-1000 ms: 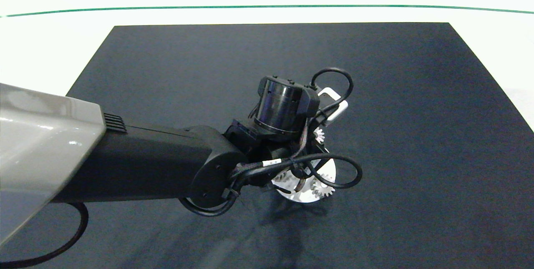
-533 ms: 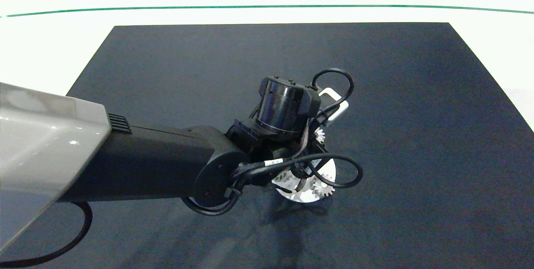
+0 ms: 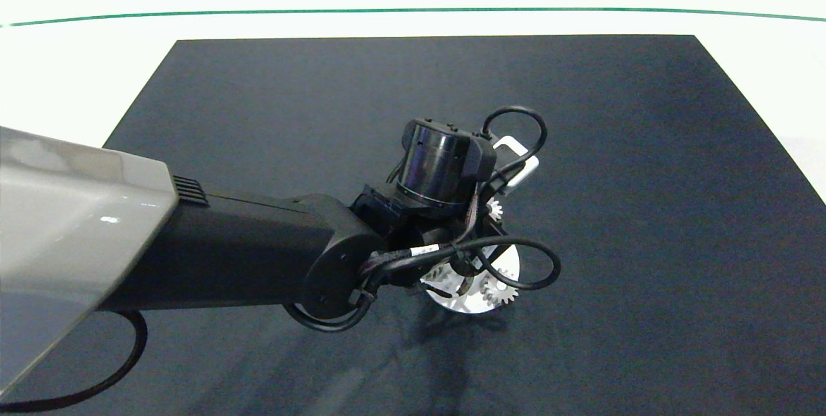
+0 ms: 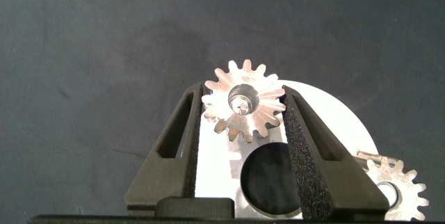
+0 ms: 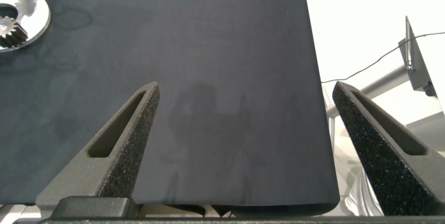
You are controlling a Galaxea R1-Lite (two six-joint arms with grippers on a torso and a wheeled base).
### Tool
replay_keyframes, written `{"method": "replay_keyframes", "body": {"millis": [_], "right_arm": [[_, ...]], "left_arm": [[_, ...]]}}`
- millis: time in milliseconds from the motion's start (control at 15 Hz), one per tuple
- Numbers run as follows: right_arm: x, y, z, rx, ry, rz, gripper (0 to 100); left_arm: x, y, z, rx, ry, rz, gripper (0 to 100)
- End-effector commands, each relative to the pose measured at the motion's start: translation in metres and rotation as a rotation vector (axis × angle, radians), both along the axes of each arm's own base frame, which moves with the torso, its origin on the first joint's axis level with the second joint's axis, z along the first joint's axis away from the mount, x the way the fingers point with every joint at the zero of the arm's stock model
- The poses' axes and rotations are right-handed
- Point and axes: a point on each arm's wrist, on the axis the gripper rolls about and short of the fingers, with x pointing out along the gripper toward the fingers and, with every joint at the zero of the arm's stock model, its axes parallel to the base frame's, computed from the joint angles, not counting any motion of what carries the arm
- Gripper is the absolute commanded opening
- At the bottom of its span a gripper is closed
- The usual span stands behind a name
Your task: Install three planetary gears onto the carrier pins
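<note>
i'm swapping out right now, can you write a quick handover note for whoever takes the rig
Left gripper: over the white disc, fingers either side of a planetary gear that has a carrier pin showing in its centre hole. The fingers look shut on it.
Right gripper: open, holding nothing, parked over the black mat away from the disc.
Done: a second gear sits on the disc; the head view shows another there too, though the arm hides much of the disc.
Left: confirm the gripped gear is fully seated, release, withdraw, then check all three.
</note>
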Motion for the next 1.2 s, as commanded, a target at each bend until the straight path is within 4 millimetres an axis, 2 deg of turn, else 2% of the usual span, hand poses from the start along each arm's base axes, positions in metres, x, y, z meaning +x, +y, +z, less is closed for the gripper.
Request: {"method": "replay_keyframes", "body": {"millis": [67, 1200], "right_arm": [[0.0009, 0.0001, -0.0006, -0.004, 0.008, -0.001, 100], [0.0011, 0.0001, -0.001, -0.005, 0.01, -0.001, 100]], "left_arm": [[-0.0003, -0.0005, -0.0001, 0.002, -0.002, -0.001, 4], [-0.0002, -0.0007, -0.0009, -0.005, 0.007, 0.004, 4]]}}
